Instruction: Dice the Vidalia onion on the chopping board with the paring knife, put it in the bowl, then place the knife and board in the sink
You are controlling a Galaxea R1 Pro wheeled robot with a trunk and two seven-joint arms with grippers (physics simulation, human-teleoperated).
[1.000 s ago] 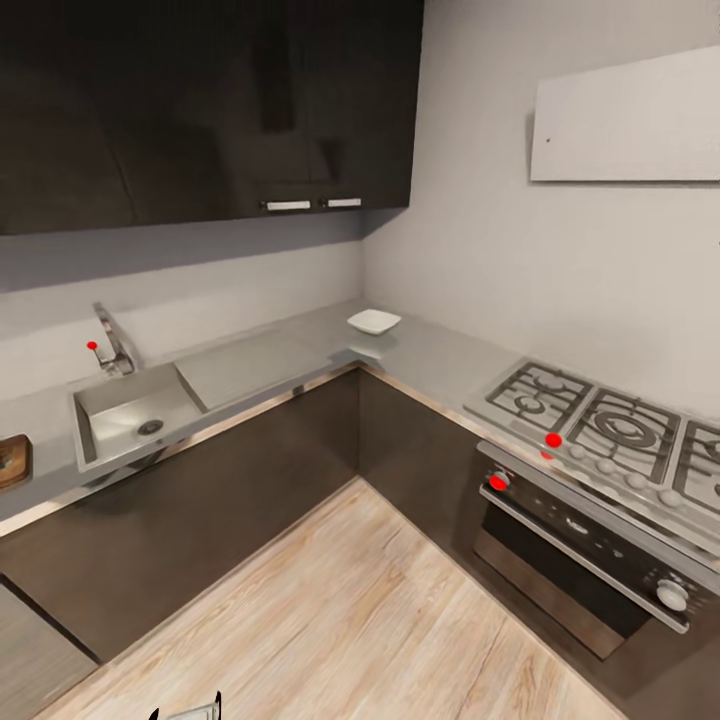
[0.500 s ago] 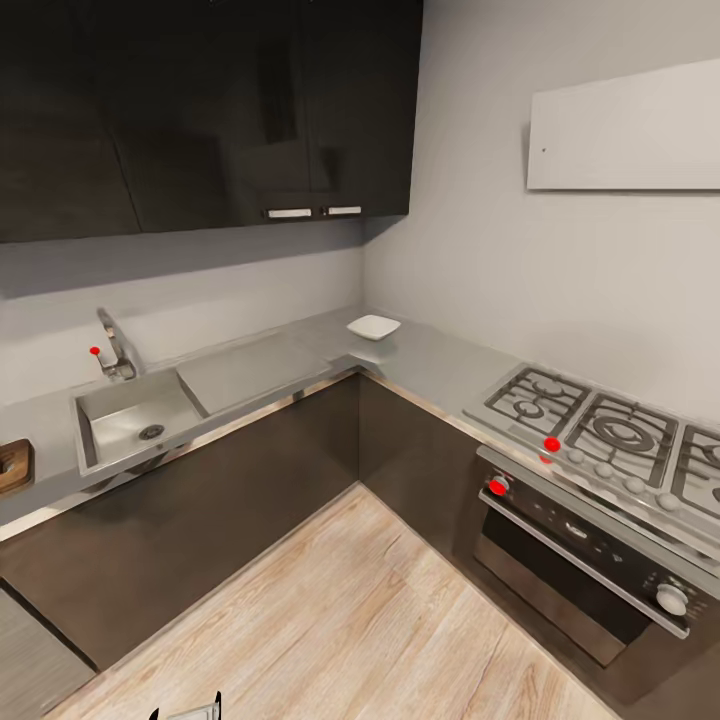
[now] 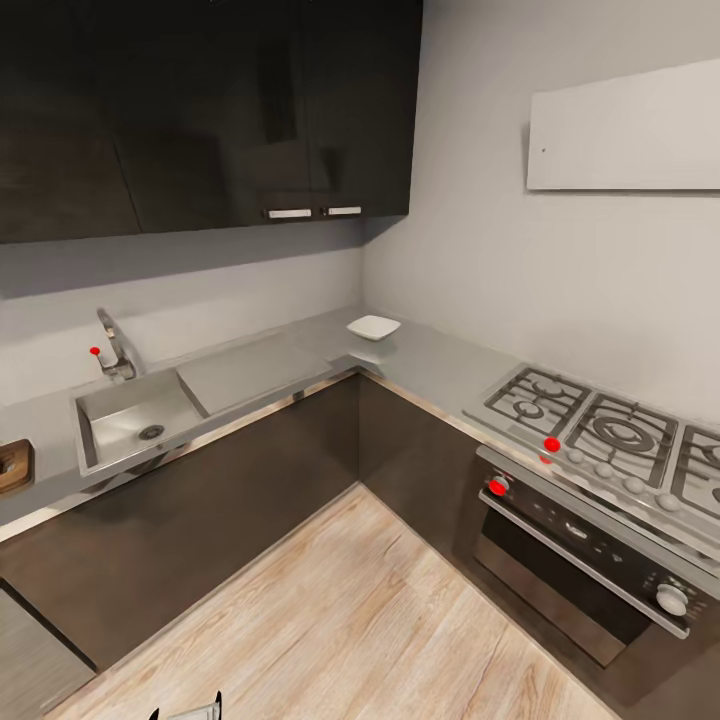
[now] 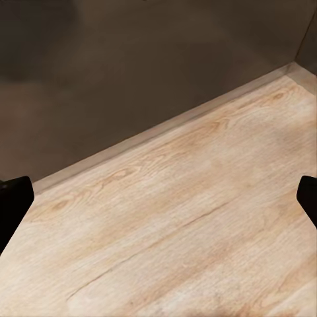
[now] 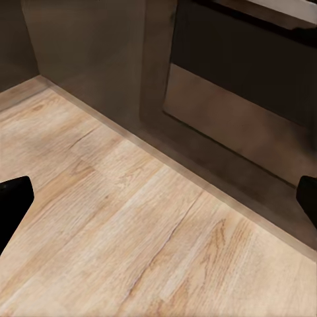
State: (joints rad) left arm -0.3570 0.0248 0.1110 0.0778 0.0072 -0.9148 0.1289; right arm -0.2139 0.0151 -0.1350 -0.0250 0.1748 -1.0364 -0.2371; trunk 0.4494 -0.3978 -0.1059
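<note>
Nothing much has moved in the last half second; before that the whole picture slid down a little, so the camera moved, not the kitchen things.

Far to the left, the chopping board (image 3: 12, 466) peeks in at the edge of the picture, lying on the countertop (image 3: 440, 355). Next comes the sink (image 3: 137, 420) with its tap (image 3: 115, 345). The basin looks bare, though the near wall may hide a small thing, and the onion and knife cannot be made out. Farther right, the bowl (image 3: 373, 326) sits in the corner of the countertop, well apart from the sink. After that come the stove (image 3: 610, 435) and the oven (image 3: 590, 560).

Both wrist views look down at the wooden floor (image 3: 350, 620). The left gripper (image 4: 158, 198) is spread wide with nothing in it. The right gripper (image 5: 158, 198) is wide apart and empty too.

It looks like no step is done yet. The robot seems to be on its way to the sink.
</note>
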